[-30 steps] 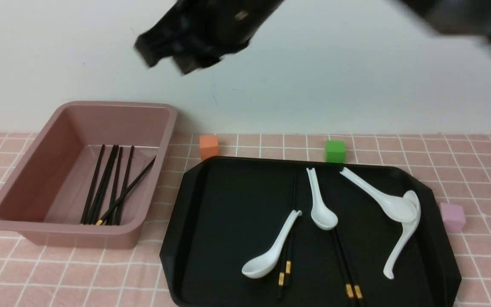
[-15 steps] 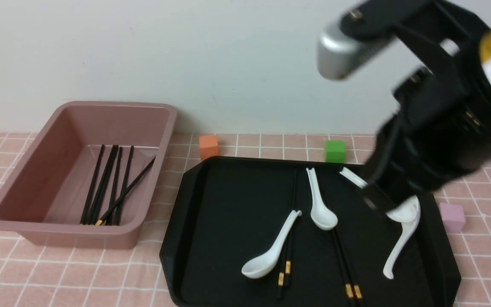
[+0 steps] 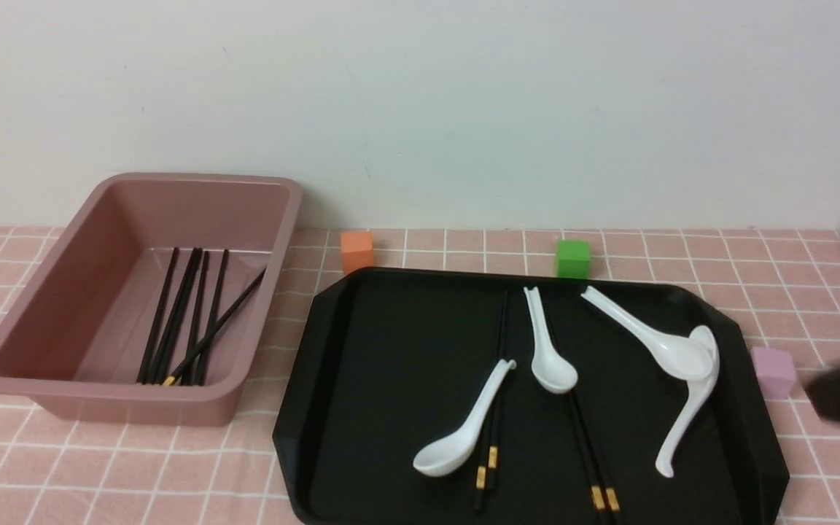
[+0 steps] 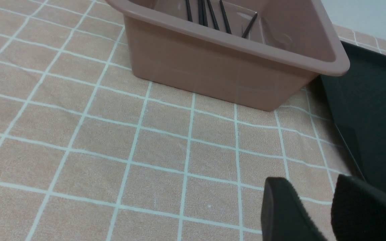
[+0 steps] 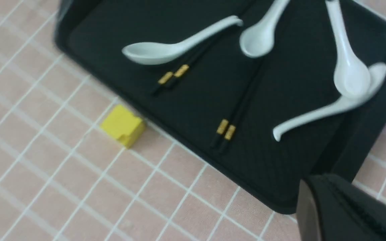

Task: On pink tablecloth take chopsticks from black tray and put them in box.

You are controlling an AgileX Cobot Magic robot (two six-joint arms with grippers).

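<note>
Pink-gridded tablecloth (image 3: 135,467), glossy black tray (image 3: 383,379).

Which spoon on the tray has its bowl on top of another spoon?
The white soup spoon whose handle reaches toward the green cube; its bowl covers part of the rightmost spoon.

4 white spoons: one alone (image 3: 464,430), one upper-middle (image 3: 550,354), one w/ its bowl on another (image 3: 664,346), the lower one (image 3: 693,408). Orange cube (image 3: 357,251) L of green cube (image 3: 573,259), both at back; pink cube (image 3: 774,372) far R; yellow cube (image 5: 122,125) in R wrist view; pale wall (image 3: 420,117) behind.
</note>
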